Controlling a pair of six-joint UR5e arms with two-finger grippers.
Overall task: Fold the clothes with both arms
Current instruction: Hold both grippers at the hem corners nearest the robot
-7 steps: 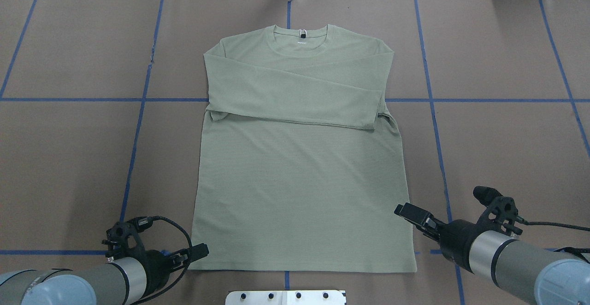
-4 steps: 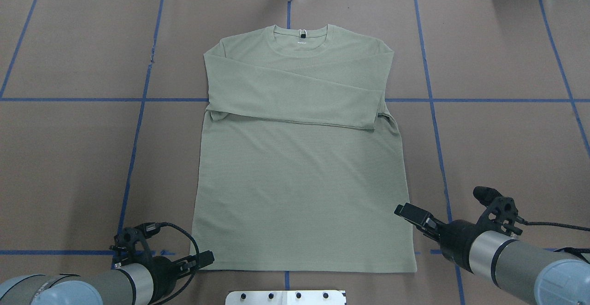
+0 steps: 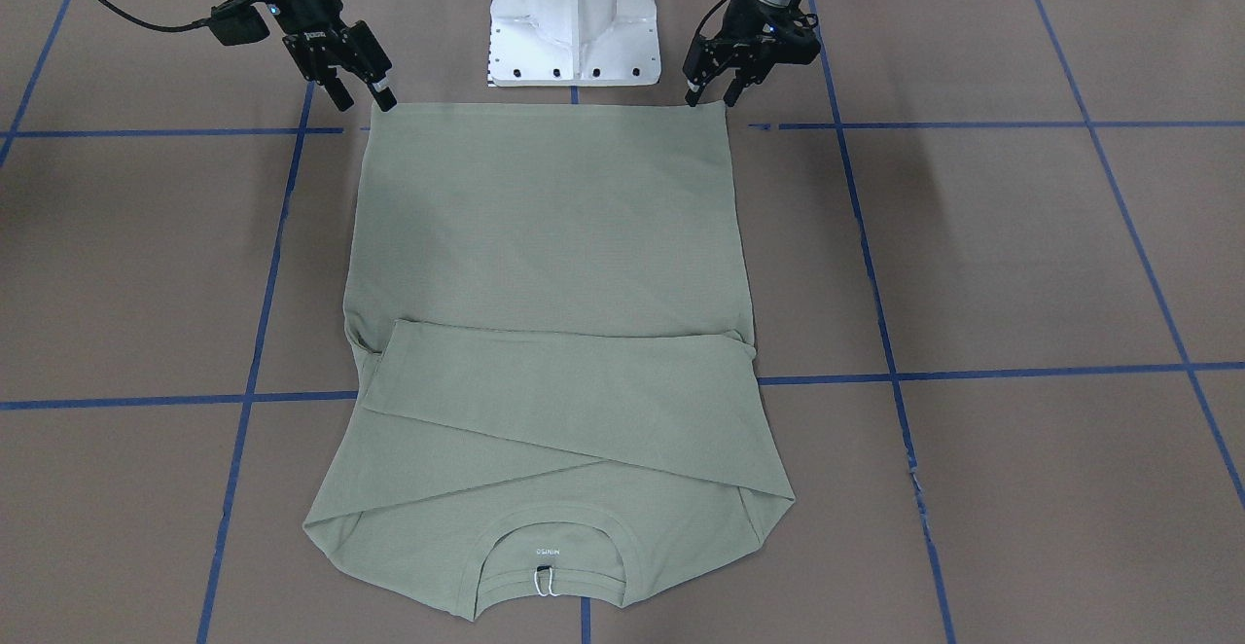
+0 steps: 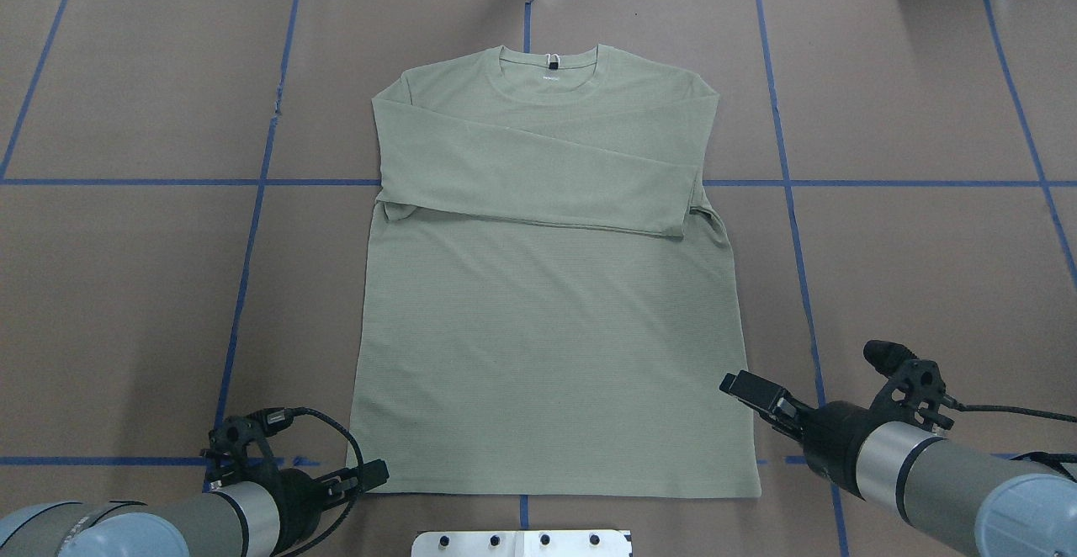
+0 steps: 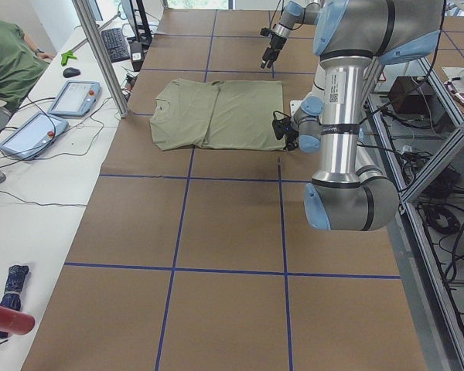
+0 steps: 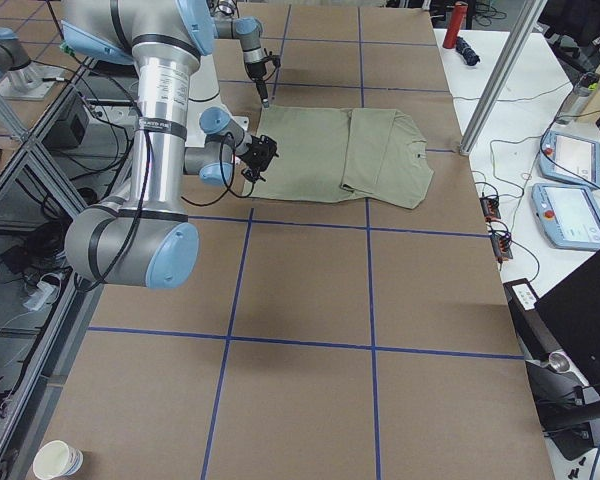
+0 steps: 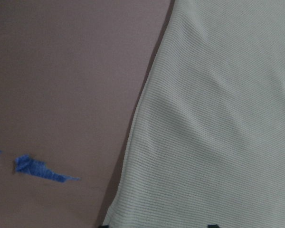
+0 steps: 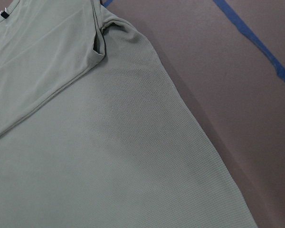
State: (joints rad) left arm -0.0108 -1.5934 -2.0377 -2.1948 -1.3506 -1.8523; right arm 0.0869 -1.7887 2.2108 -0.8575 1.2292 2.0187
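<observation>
Brown paper-covered table (image 4: 126, 288) (blue tape grid (image 4: 242, 288)) bears the shirt (image 4: 547, 355), sleeves crossed.

Blue tape lines (image 4: 252, 229) are crossing the brown-papered worktop (image 4: 126, 288) in a grid. A white pedestal base (image 3: 574, 12) is standing at its edge. A person in green (image 5: 8, 54) is sitting beside two pendants (image 5: 75, 97).

The left tool (image 4: 374, 474) and right tool (image 4: 745, 389) look matt black. Just beside both, the shirt (image 4: 547, 355) is matt knit cloth, finely ribbed up close. Under them the desk (image 4: 925, 271) wears dull brown paper-like sheeting crossed with smooth blue tape (image 4: 244, 271). Behind the tools, the arms (image 4: 951, 473) are satin grey metal with glossy pale-blue caps (image 4: 1022, 515).
</observation>
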